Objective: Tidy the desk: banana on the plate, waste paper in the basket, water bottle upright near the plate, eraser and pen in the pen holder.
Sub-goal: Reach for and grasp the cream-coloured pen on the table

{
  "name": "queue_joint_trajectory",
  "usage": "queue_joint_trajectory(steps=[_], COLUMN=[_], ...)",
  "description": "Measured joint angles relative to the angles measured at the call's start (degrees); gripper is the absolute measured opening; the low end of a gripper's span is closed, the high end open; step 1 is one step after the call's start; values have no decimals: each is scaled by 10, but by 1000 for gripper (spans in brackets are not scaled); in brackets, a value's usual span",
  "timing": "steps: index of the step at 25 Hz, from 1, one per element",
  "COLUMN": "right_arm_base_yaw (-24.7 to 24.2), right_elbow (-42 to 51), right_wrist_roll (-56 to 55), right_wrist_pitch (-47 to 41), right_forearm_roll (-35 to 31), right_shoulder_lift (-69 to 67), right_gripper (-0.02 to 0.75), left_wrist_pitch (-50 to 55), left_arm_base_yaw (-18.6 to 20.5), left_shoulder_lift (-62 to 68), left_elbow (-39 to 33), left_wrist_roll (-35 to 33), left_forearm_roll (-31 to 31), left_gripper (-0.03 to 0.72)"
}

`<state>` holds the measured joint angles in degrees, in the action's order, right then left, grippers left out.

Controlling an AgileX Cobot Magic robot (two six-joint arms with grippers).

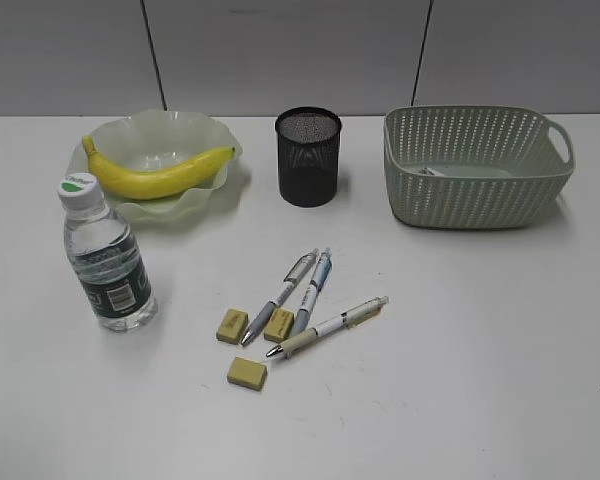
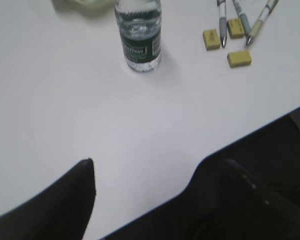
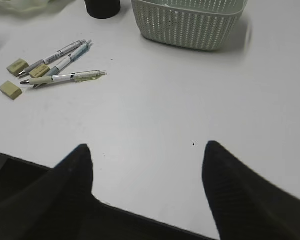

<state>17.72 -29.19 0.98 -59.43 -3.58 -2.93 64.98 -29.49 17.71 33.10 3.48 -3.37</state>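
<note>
Water bottle [image 1: 108, 262] label txt too blurry, unreadable.

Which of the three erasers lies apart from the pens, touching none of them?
The eraser nearest the desk's front edge: it lies alone below the pen tips, while the other two erasers sit against the pens.

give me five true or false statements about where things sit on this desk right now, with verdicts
1. The banana lies in the plate. True.
2. The water bottle lies on its side. False: it stands upright, in front of the plate.
3. Three pens lie on the desk with three erasers. True.
4. A pen stands in the pen holder. False: all three pens lie on the desk.
5. The right gripper holds an eraser. False: its jaws are open and empty, above bare desk.
</note>
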Motion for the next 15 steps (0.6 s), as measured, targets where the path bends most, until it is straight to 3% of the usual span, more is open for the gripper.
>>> queue_joint_trajectory(steps=[9,15], right_arm_base_yaw=[0,0], right_elbow=[-1,-23], right_wrist_roll=[94,152], right_wrist_pitch=[0,32], right_forearm_roll=[-62,-120], right_shoulder_lift=[-19,-167], right_gripper=[538,538], left_wrist_pitch=[-43,-45], left_arm_base_yaw=[0,0], left_shoulder_lift=[-38,-38], left_elbow=[-23,-23], left_wrist_roll=[0,0], left_forearm_roll=[2,2], left_gripper=[571,571])
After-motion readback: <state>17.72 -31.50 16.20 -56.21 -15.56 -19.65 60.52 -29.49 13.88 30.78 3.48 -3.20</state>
